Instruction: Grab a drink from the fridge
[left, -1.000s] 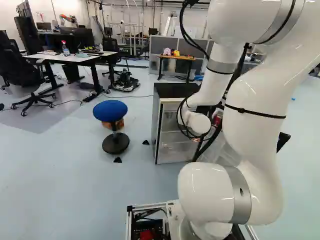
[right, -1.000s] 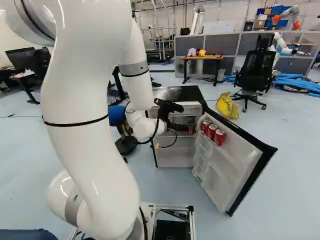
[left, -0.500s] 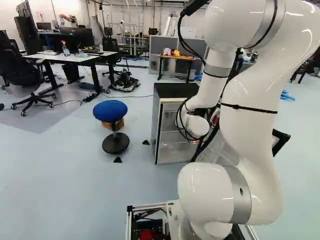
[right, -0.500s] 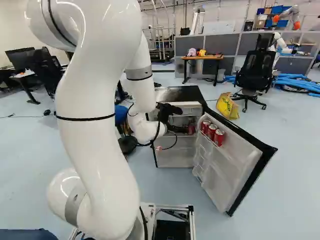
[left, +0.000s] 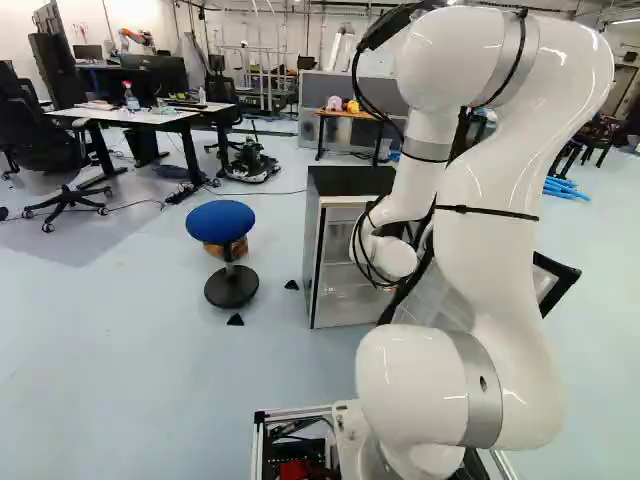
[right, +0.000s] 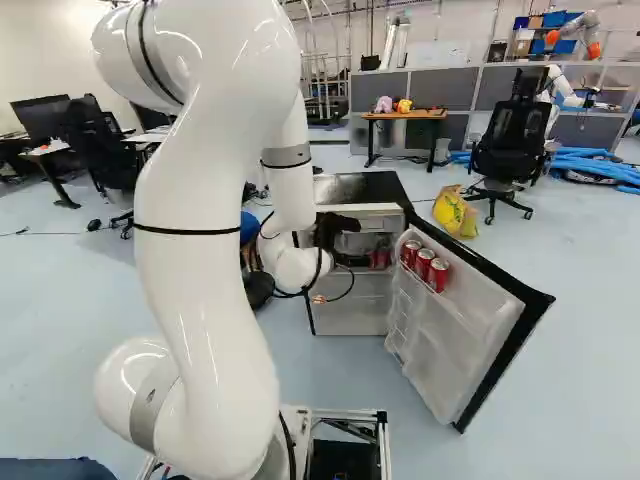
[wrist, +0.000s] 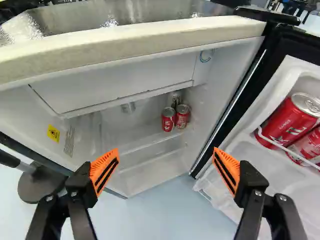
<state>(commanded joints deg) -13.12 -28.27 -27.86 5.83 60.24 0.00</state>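
1. Drink cans (wrist: 168, 121) in red are standing in the open fridge (left: 350, 180), while closest to the base cameras the white arm (right: 190, 250) is standing beside a metal frame (left: 300, 409).
2. Reaching toward the appliance, the gripper (right: 350, 240) is holding nothing; in the wrist view, its two orange pads (wrist: 104, 172) are standing wide apart, with only air between them.
3. Swinging out at the right of the right base view, the fridge door (right: 425, 370) is carrying three red cans (right: 438, 276) in a row behind the white rail (wrist: 285, 146) of its rack.
4. Deeper inside, ahead of the fingers and well apart from them, two red cans (wrist: 182, 118) are standing side by side on a shelf, near the inner wall next to the door. Another silver-topped item (wrist: 175, 97) is showing partly behind them, and a white panel (wrist: 120, 82) is spanning the space above.
5. Left of the appliance in the left base view, a stool (left: 220, 220) with a blue seat is standing on the pale floor.
6. Farther back in the right base view, a yellow bag (right: 455, 212) is resting beside a black office chair (right: 510, 140).
7. Beyond them, a small wooden table (right: 404, 115) is bearing two toys before grey partitions (right: 435, 88), and another robot (right: 580, 30) is showing at the far right.
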